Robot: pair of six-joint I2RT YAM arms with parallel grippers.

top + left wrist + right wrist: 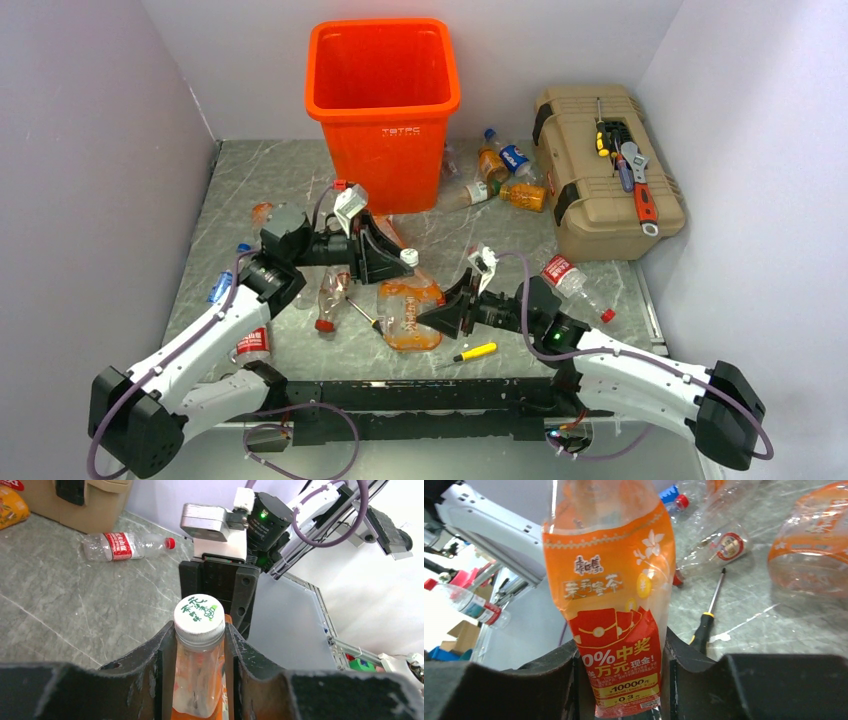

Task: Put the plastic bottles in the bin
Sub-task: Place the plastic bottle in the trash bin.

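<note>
Left claw (200,632) nearest, clamped on bottle (199,614) neck. Right claw (621,652) pinches the same bottle's label end, by the look closed on it. Risk: arms pull unevenly and the thin crushed plastic twists or slips free; if right claw hangs on, any lift stalls. Bin (380,165) stands well beyond both claws; its tall rim could catch a dangling bottle.

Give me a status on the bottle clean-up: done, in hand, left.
Done: nothing that shows; the visible part of the bin holds no bottle. In hand: the left gripper and right gripper are both clamped on one orange-labelled bottle, in front of the bin, not over it. Left: nearly everything, including the cluster of bottles beside the toolbox and the red-labelled bottle near it.
</note>
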